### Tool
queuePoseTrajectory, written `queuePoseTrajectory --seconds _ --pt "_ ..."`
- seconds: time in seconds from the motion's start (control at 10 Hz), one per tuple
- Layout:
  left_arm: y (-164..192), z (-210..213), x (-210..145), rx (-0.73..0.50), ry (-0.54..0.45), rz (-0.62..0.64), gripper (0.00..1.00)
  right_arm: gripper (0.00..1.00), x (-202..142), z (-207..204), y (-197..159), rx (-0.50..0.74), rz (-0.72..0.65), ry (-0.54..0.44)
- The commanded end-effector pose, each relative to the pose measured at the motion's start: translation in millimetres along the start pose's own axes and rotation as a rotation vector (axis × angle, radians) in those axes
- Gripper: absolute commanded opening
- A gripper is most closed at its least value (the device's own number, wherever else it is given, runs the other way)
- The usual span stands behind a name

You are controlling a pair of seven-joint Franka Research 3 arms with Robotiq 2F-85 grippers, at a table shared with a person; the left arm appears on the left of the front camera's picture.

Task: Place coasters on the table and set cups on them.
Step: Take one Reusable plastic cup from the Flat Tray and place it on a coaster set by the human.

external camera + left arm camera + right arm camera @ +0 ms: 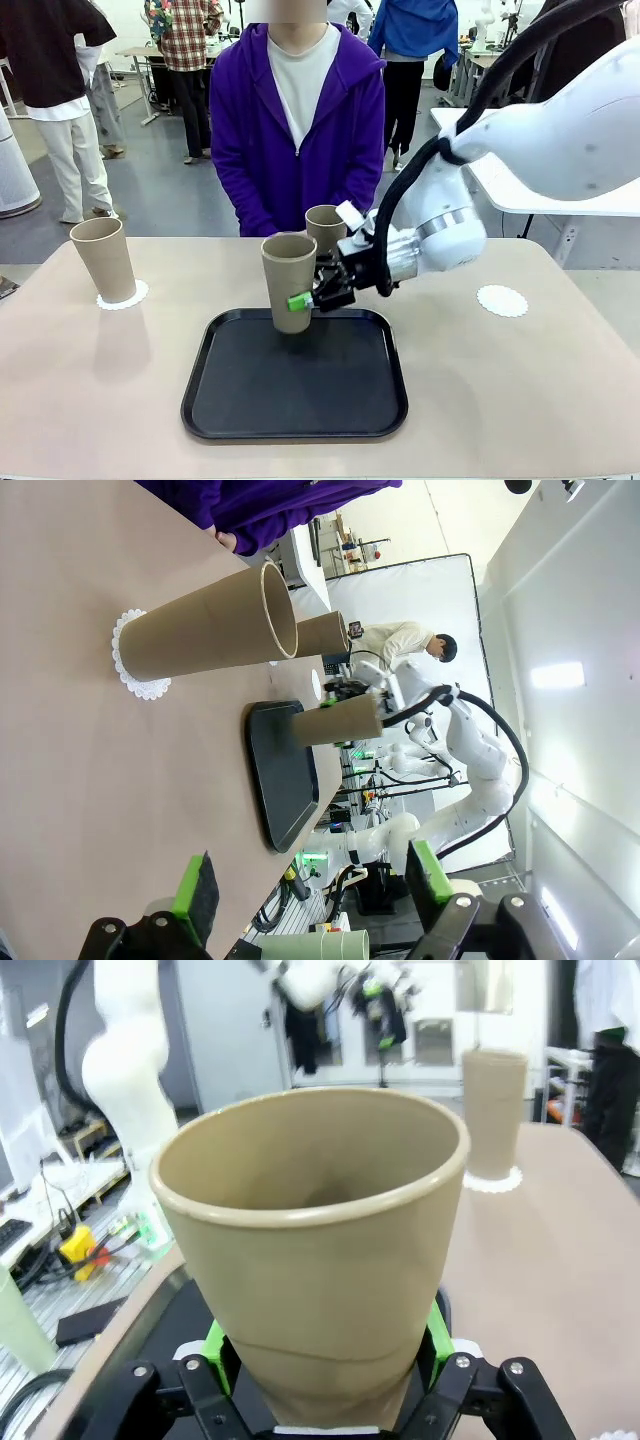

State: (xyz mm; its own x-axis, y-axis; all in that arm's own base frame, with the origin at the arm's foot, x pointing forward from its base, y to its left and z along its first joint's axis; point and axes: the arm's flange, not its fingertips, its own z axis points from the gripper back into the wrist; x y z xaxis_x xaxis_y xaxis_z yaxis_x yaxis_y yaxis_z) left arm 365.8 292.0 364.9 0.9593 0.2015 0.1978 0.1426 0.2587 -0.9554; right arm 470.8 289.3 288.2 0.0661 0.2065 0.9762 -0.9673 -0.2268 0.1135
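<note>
My right gripper (305, 298) is shut on a beige cup (289, 280), upright over the far part of the black tray (295, 425). The cup's base does not touch the tray. In the right wrist view the same cup (320, 1240) sits between the green pads (215, 1345). A second cup (326, 228) stands behind it, near the person. A third cup (103, 258) stands on a white coaster (122, 296) at the table's left. Another coaster (502, 300) lies bare at the right. My left gripper (312, 880) hangs open above the table (90, 780), facing that third cup (205, 630).
A person in a purple jacket (300, 130) stands at the far edge, right behind the cups. The tray takes up the middle of the beige table (540, 400). A white table (560, 195) stands behind the right arm.
</note>
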Motion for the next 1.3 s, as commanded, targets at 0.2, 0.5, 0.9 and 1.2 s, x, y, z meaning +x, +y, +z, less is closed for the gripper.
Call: queuePoseTrajectory --seconds 0.2,0.5,0.9,1.2 --pt "-1.9 1.2 -0.7 0.002 -0.002 0.000 1.00 0.24 120.6 81.2 67.6 -0.234 -0.059 -0.069" --pt "-1.9 1.2 -0.7 0.002 -0.002 0.000 1.00 0.24 141.0 106.4 77.4 -0.316 -0.083 -0.025" --pt "-1.9 1.2 -0.7 0.002 -0.002 0.000 1.00 0.24 152.8 117.1 77.6 -0.304 -0.051 -0.048" --pt "-1.9 1.2 -0.7 0.002 -0.002 0.000 1.00 0.84 124.4 176.8 48.2 -0.417 -0.031 0.035"
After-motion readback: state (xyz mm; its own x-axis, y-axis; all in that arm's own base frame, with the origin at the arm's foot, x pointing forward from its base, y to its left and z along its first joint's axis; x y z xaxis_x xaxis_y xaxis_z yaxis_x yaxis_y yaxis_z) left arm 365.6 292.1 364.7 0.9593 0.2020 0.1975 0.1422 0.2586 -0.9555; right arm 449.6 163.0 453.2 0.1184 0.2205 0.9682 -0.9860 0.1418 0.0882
